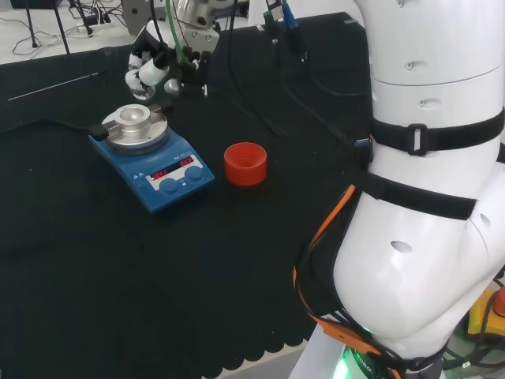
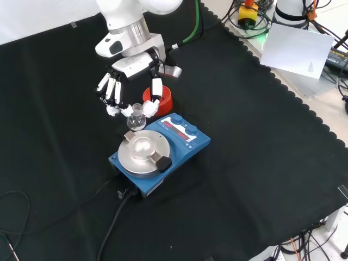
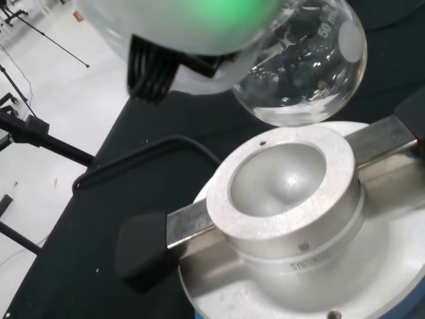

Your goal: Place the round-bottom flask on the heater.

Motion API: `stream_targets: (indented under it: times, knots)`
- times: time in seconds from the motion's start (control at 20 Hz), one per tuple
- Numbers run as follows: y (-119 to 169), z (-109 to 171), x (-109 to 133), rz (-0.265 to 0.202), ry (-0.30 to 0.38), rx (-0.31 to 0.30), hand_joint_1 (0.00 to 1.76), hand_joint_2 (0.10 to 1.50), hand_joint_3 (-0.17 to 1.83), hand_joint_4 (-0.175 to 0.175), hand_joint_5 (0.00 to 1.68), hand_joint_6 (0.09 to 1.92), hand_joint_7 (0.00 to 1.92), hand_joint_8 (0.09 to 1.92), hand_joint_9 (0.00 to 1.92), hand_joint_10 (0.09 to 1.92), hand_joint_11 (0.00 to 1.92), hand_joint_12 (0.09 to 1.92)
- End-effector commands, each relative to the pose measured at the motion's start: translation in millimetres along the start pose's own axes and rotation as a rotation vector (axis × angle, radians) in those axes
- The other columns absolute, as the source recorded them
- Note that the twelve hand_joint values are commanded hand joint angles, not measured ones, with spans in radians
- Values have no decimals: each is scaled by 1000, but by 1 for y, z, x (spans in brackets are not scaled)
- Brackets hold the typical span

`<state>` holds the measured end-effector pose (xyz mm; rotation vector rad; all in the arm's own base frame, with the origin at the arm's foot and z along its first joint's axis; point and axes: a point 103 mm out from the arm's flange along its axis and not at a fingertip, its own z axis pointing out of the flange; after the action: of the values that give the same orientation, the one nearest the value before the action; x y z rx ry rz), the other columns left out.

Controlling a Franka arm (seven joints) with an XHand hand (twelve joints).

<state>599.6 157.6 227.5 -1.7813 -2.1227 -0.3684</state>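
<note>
The hand [image 2: 114, 89] hangs just above the heater and pinches the neck of a small clear round-bottom flask [image 2: 136, 119] between its fingers and thumb. In the wrist view the flask's glass bulb [image 3: 305, 73] floats close over the rim of the heater's metal bowl [image 3: 282, 183], a little to one side of its hollow, not touching it. The heater [image 2: 185, 144] is a blue box with a round silver plate [image 1: 136, 126] and bowl block on top. In the head view the hand [image 1: 154, 69] sits just behind the plate.
A red ribbed ring stand [image 1: 245, 163] sits on the black cloth to the right of the heater in the head view, and behind the hand [image 2: 166, 98] in the front view. A black cable [image 2: 111, 231] runs from the heater toward the cloth's near edge.
</note>
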Motion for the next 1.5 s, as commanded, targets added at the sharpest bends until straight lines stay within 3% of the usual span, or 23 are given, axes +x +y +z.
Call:
stream_targets:
  times: [0.05,1.5]
  knots:
    - [0,5,2,-1,1,16,1149,573,893,10,1210,905,742,597,888,547,433,1298]
    - [9,38,8,-19,8,72,1149,570,895,17,1213,900,740,593,888,543,434,1296]
